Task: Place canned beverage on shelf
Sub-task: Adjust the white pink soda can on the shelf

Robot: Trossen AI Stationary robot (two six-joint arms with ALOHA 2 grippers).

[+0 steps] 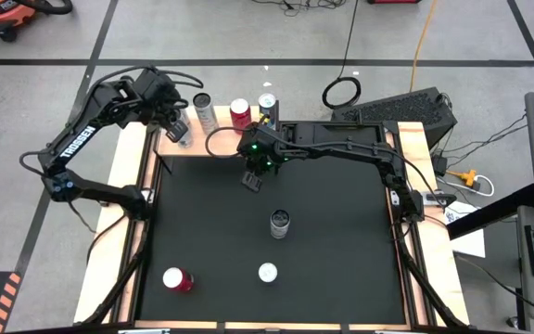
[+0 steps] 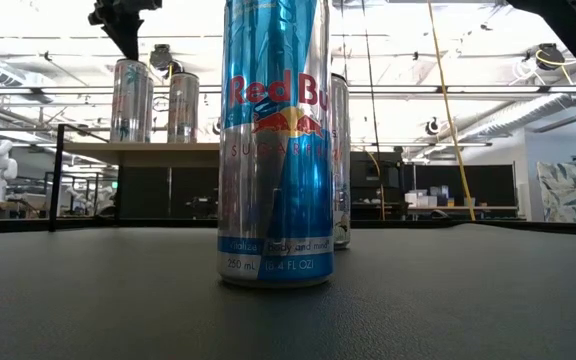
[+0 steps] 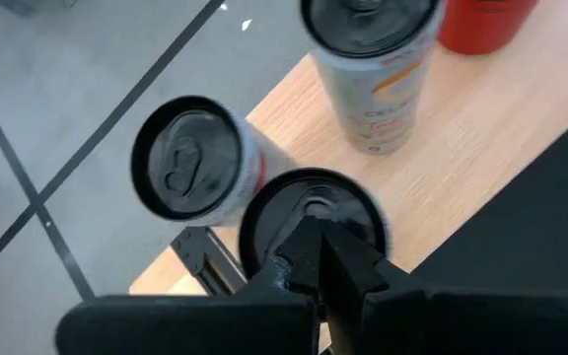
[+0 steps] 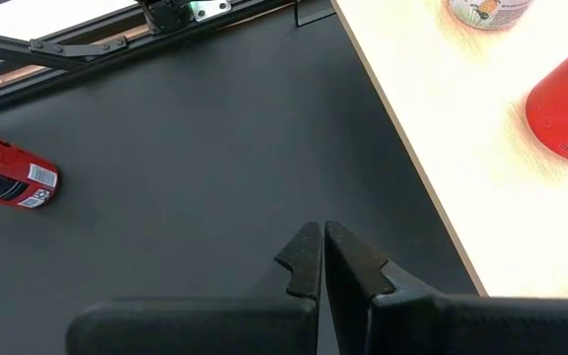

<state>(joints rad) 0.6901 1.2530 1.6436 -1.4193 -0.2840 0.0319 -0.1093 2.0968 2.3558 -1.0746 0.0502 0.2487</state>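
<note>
Five cans stand on the shelf, three on the mat.

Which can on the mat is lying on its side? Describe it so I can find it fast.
Start from the black mat below the wooden shelf. Two cans stand upright near its middle; go to the near-left corner instead. There lies the red can, the only one tipped over and the only red one on the mat.
</note>
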